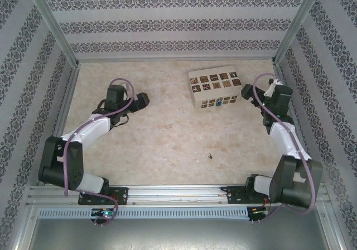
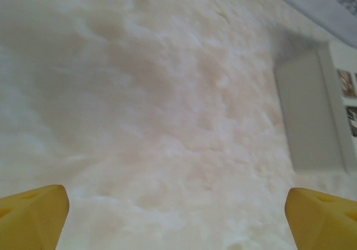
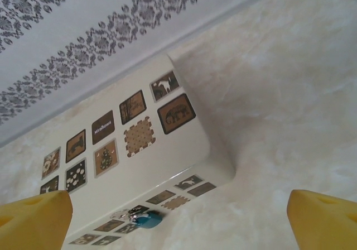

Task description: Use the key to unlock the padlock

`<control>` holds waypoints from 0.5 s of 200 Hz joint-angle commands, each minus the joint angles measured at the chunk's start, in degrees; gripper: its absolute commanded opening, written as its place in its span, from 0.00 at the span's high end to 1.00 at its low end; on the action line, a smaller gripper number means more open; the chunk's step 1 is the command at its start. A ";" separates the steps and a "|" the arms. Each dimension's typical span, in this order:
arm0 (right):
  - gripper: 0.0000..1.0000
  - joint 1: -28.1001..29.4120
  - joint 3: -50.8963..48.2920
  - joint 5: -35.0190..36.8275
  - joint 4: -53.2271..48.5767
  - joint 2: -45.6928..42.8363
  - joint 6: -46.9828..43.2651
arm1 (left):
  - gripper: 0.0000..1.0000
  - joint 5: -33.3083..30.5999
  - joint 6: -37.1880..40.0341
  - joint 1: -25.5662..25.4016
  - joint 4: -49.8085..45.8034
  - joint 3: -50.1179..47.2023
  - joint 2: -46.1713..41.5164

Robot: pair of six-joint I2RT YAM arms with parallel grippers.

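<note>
Right gripper [image 3: 178,227] hangs with its yellow fingertips spread wide and nothing between them. The left gripper [image 2: 178,223] is spread just as wide, empty, over bare tabletop. Under both runs the table [image 1: 167,144], a pale, mottled, stone-look surface, flat and matte. On its far right part sits the white box [image 3: 139,155], a smooth slab with rounded corners, printed with brown patterned squares. The padlock [image 3: 148,220] hangs about midway along the box's near side wall. It has a tiny rounded blue body and a glinting silver shackle, and its long axis seems to run along that wall. It lies just ahead of the right gripper and slightly left of its centre line, so the right arm is plainly the nearer one; the left is well apart from it. The key [image 1: 210,155] is probably the thin dark speck on open table between the arms, well apart from the padlock and both grippers, too small to read its direction.
</note>
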 commanded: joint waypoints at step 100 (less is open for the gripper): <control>0.02 -4.90 18.13 -17.51 -0.04 26.58 8.95 | 0.00 11.75 -8.71 -13.65 1.50 30.76 29.61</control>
